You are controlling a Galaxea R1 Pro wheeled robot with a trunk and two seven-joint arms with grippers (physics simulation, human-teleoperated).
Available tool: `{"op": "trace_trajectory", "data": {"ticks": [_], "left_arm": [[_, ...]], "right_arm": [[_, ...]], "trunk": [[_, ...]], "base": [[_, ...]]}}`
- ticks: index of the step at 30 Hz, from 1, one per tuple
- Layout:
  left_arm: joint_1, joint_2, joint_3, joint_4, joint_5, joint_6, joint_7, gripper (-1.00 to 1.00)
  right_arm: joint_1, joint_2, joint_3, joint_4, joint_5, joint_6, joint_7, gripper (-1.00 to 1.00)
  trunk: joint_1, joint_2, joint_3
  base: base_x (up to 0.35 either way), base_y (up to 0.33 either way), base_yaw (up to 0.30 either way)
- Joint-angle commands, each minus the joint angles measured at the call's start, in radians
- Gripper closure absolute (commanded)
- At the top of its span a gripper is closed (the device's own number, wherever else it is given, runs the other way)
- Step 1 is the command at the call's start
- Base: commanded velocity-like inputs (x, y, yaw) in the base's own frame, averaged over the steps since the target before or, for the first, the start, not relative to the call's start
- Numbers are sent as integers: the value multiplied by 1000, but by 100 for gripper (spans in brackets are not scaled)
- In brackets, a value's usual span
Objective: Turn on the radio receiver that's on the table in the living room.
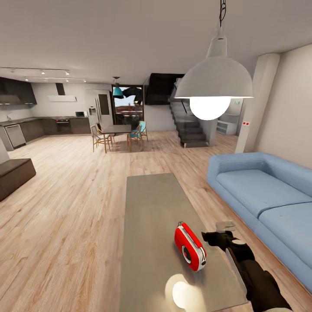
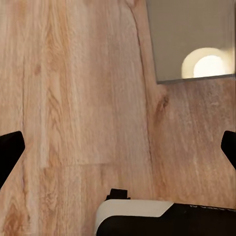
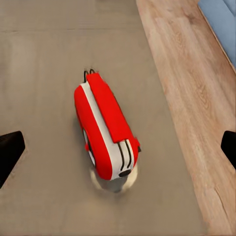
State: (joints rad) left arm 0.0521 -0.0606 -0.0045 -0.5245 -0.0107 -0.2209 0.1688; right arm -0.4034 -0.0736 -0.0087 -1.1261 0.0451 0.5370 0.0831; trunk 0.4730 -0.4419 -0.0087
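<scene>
1. Our right gripper [image 1: 215,237] hangs just beside the radio [image 1: 190,246], on its sofa side, not touching. In the wrist view its fingers [image 3: 11,153] sit wide apart w/ the radio [image 3: 106,127] between them, so jaws spread, nothing pinched.
2. Left gripper [image 2: 118,152]: fingertips at the pic's edges, spread too, over bare floor [image 2: 73,98] near the table corner [image 2: 196,39].
3. Radio stands upright on the near end of the table [image 1: 147,203], dial facing left.
4. Progress, our guess: approach done, reach nearly done; pressing the switch is left. Can't tell if it's on.
5. Farther: sofa [image 1: 264,190] at right, lamp [image 1: 214,82] overhead, kitchen [image 1: 26,121] at back.
</scene>
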Motion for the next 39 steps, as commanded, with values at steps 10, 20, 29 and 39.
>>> {"op": "trace_trajectory", "data": {"ticks": [10,20,29,39], "left_arm": [[0,-16,-7,-37,3,-45,-1,-100],[0,-7,-6,-138,3,-47,-6,-100],[0,-5,-5,-140,0,-44,-2,-100],[0,-6,-5,-140,0,-43,-1,-100]], "right_arm": [[-211,-5,0,4,-4,201,41,-100],[-237,-6,9,69,-1,276,43,-100],[-238,-5,13,78,6,274,48,-100],[-238,-3,35,76,11,271,40,-100]], "trunk": [[0,0,0],[0,0,0],[0,0,0],[0,0,0]], "base": [[0,0,0],[0,-22,0],[18,-304,0],[18,-58,0]]}}
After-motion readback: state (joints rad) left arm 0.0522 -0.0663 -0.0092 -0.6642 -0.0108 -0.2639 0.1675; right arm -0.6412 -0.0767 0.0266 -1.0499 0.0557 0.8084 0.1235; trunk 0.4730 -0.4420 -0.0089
